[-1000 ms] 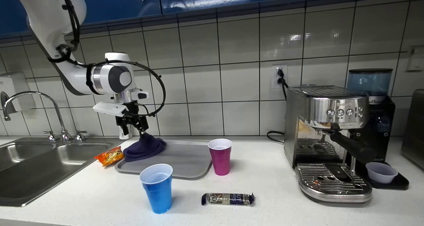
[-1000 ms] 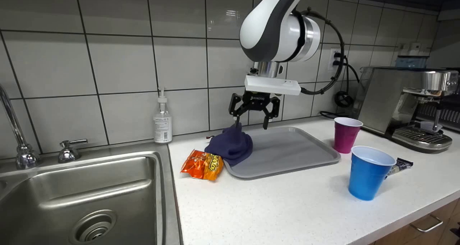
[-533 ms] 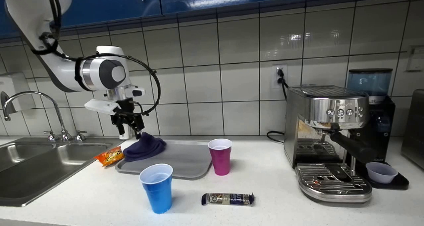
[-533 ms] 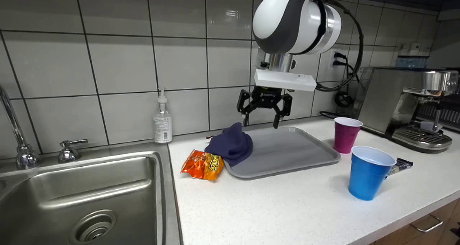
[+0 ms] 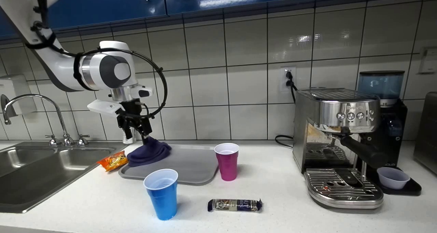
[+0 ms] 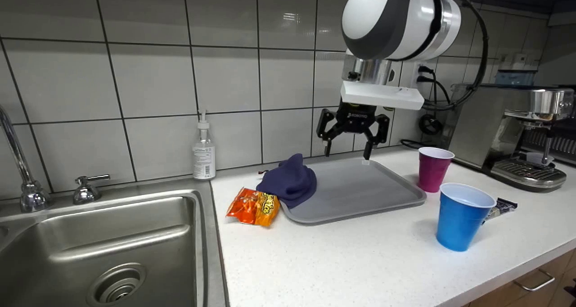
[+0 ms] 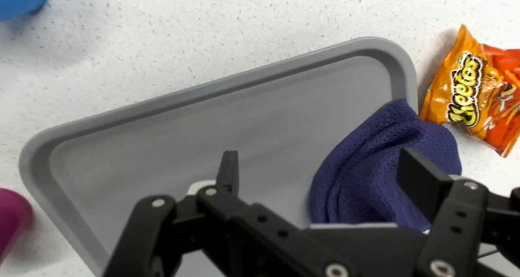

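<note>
Robotiq gripper hangs, jaws apart, above a gray tray; purple cloth at the tray's nine o'clock in an exterior view.

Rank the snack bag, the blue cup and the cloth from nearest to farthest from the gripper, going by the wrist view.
1. Cloth: at the right end of the tray, partly hidden by the gripper.
2. Snack bag: upper right, just past the cloth.
3. Blue cup: top-left corner, cut off by the picture's edge.
</note>
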